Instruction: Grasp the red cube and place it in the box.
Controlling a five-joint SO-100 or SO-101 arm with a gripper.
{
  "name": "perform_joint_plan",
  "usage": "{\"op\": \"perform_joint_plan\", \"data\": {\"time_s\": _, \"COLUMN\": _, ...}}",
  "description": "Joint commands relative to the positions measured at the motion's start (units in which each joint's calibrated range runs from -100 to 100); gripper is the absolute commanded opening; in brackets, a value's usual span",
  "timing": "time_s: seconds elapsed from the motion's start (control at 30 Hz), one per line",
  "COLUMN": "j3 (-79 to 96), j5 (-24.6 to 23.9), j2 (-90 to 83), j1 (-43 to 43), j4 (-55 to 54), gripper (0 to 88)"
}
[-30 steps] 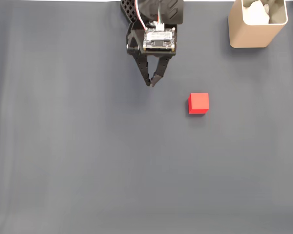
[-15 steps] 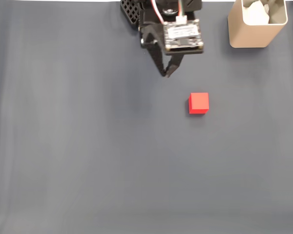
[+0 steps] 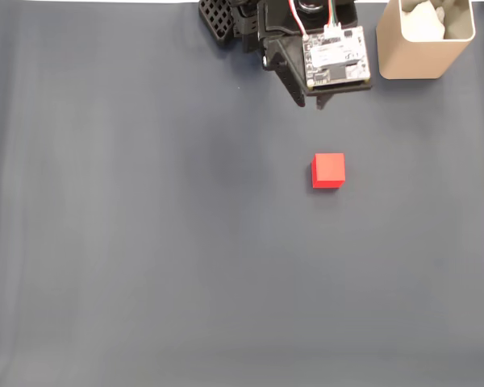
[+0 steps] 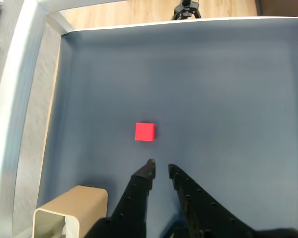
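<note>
**Wrist view: cube dead ahead, tool not yet on it**

Wrist view first, operator: your tool (image 4: 160,169) points up the frame with its two tips only a narrow gap apart, nothing between them. The red cube (image 4: 144,132) sits just past those tips at about 11 o'clock, flat on the dark grey tabletop (image 4: 228,89), untouched. The box (image 4: 72,210) shows at 8 o'clock of the tool, its beige rim peeking in at the bottom left corner.

Switch to the fixed view and you get the layout: the tool (image 3: 320,101) hangs near the top edge, mostly hidden under the arm's own body, and the red cube (image 3: 328,170) lies at 6 o'clock of it with open mat between. The box (image 3: 424,36) stands in the top right corner, at about 1 o'clock of the cube, with something pale already inside.

Now the risks. That gap looks narrower than the cube, so if you descend like this, a tip would likely land on top or nudge the cube away. You'll want the fingers spread first. The cube also sits slightly off the tool's line, so an uncorrected reach could catch a corner and spin it. Later, the tall box wall is a snag: carry low and you may clip the rim.
</note>
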Motion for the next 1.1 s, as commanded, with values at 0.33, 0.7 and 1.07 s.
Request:
{"op": "perform_joint_plan", "data": {"time_s": 0.33, "j3": -4.4, "j5": -1.7, "j2": 3.1, "j1": -3.3, "j4": -2.0, "gripper": 20.0}}
{"op": "perform_joint_plan", "data": {"time_s": 0.7, "j3": 0.2, "j5": 0.3, "j2": 3.4, "j1": -3.7, "j4": -7.6, "gripper": 26.7}}
{"op": "perform_joint_plan", "data": {"time_s": 1.07, "j3": 4.7, "j5": 2.6, "j2": 3.8, "j1": -2.9, "j4": -9.6, "gripper": 33.1}}
